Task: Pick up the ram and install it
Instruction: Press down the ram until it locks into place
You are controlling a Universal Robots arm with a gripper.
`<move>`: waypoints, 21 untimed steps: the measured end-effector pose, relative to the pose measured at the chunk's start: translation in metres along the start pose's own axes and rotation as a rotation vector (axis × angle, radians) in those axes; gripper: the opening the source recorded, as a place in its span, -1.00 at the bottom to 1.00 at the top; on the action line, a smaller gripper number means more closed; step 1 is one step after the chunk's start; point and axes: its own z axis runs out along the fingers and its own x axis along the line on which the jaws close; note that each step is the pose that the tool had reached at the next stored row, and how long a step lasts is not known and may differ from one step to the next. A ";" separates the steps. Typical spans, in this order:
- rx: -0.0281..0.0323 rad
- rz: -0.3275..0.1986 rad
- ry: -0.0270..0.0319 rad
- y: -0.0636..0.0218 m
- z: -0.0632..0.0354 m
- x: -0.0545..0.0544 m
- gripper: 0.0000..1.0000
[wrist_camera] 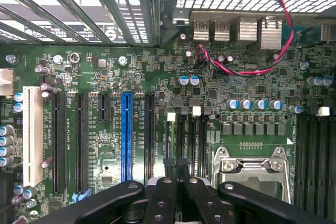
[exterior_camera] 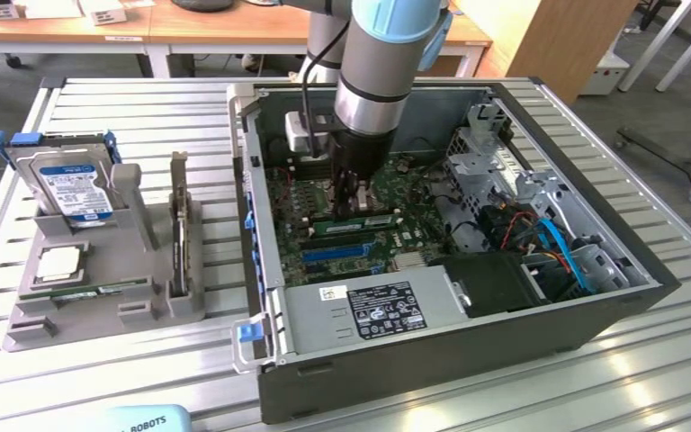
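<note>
Slatted metal worktop (exterior_camera: 130, 378) with its load.
An open computer case (exterior_camera: 442, 351) and a grey parts holder (exterior_camera: 94, 310) rest on it, side by side.

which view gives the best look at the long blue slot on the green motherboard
The wrist view: the long blue slot lies square-on and unobstructed along nearly its whole length. The exterior view shows it much smaller, at a slant, beside the grey power supply.

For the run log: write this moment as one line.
gripper: low inside computer case, above motherboard | ram: green stick lying on grey tray outside case | grasp: none
</note>
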 end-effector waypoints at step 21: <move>-0.0005 0.000 0.0008 0.0020 -0.0523 -0.001 -0.80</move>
